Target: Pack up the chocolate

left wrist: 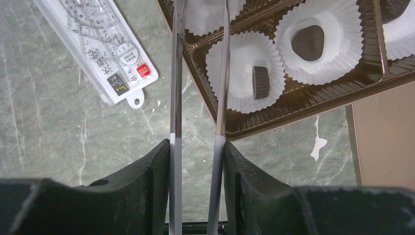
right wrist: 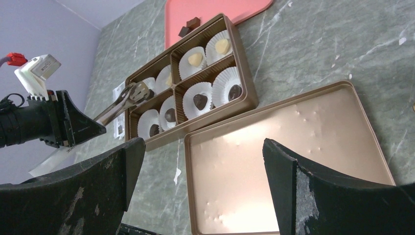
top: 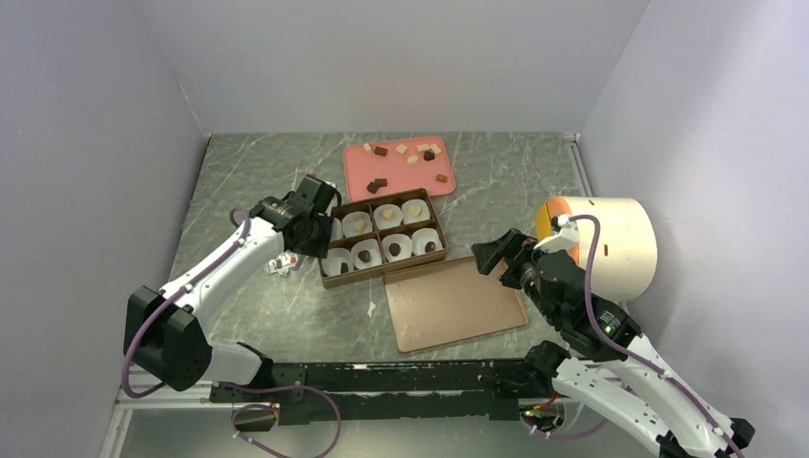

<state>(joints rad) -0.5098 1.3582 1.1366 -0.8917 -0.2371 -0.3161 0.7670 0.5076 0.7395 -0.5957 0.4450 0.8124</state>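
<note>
Chocolate (top: 380, 151): small blocky chunks (dark brown, reddish, caramel, cream) lie loose on a flat pink tray (top: 405, 176) at the far middle of the worktop (top: 248, 172). More pieces (left wrist: 261, 82) sit in pleated white paper cups (left wrist: 230, 63) inside a divided, glossy brown plastic box (top: 382, 272) just nearer than the tray. Dark pieces are in the near row, pale ones in the far row.

Left gripper (top: 307, 229) is at the box's left end, clamped on thin metal tongs (left wrist: 175, 73). The blades run parallel with a narrow gap, and the tips reach over the left-hand cups. Can't tell if the tips hold anything.

Right gripper (right wrist: 201, 147) has its jaws spread wide with nothing in them. It hangs over the right part of a shallow, rounded-corner gold metal lid (top: 453, 303) lying flat, open side up, against the box's near edge.

A clear-plastic ruler pack (left wrist: 98, 44) lies on the green-grey marbled worktop left of the box. A cream cylinder (top: 615, 243) lies on its side at the right edge.
</note>
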